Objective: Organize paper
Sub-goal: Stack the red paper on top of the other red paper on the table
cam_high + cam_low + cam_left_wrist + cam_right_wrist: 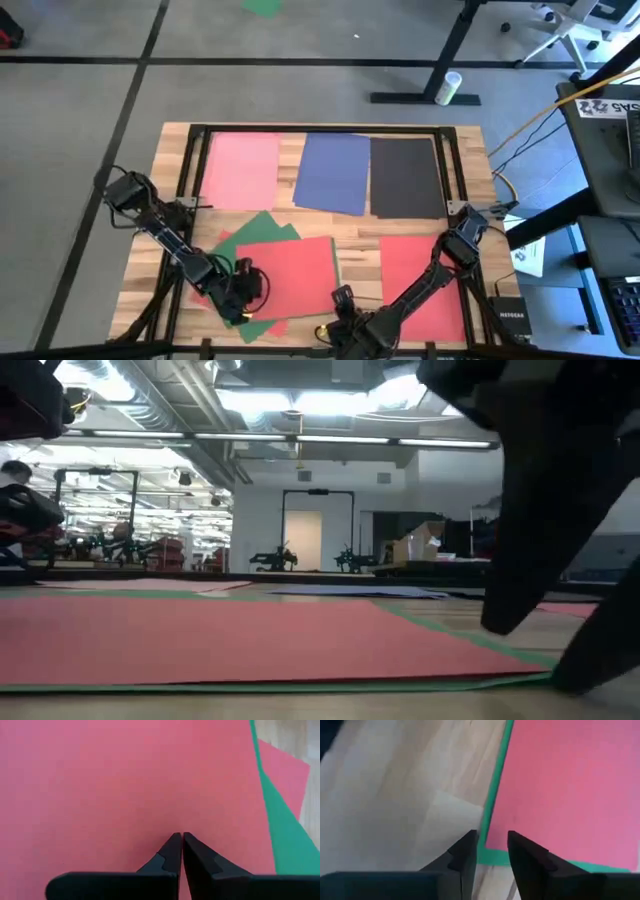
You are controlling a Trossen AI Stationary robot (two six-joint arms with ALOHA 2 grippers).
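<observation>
Red paper [290, 277] lay atop green sheets [262, 228] when your left gripper [180, 851], clenched empty, pressed it; right gripper [491, 851], slightly parted, hovered beside its corner. Thin, limp, slippery — take an edge.

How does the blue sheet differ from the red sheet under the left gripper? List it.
1. The blue sheet lies alone on bare wood; the red sheet lies on top of green sheets.
2. The blue sheet is in the far row, away from both arms; the red sheet is near the front, with the left gripper at its edge.

Both are flat, similar-sized rectangles.
</observation>
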